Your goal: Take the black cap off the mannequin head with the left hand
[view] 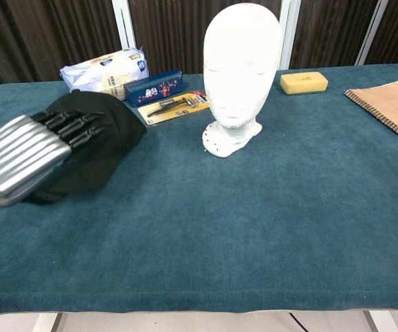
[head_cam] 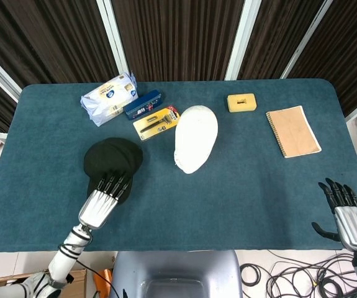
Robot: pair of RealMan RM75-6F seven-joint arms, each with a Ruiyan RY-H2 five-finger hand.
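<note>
Two hands: one is on the cap, one idles over the table.
Left hand (head_cam: 103, 198): it's let go of the black cap (head_cam: 112, 160), dark fingers (head_cam: 112, 184) laid over the cap's near edge; the chest view shows the silver back of the hand (view: 20, 166) low over the cloth with fingers pressed onto the fabric.
Black cap: it's off the head and down on the blue table (head_cam: 246, 180), at about 9 o'clock from the mannequin head (head_cam: 195, 138), apart from it.
Mannequin head: bare and white, upright near the table's middle, face toward the chest camera (view: 240, 76).
Right hand (head_cam: 346, 214): released, fingers spread, holding nothing, over the table's near right corner at 4 o'clock from the head.
Far-left cluster: white tissue pack (head_cam: 108, 98), blue box (head_cam: 143, 104) just beside it, yellow razor pack (head_cam: 157, 121) touching the blue box, all at 10 to 11 o'clock from the head.
Right side: yellow sponge (head_cam: 241, 102) at 1 o'clock, brown notebook (head_cam: 292, 131) at 3 o'clock, well apart from the cap.
</note>
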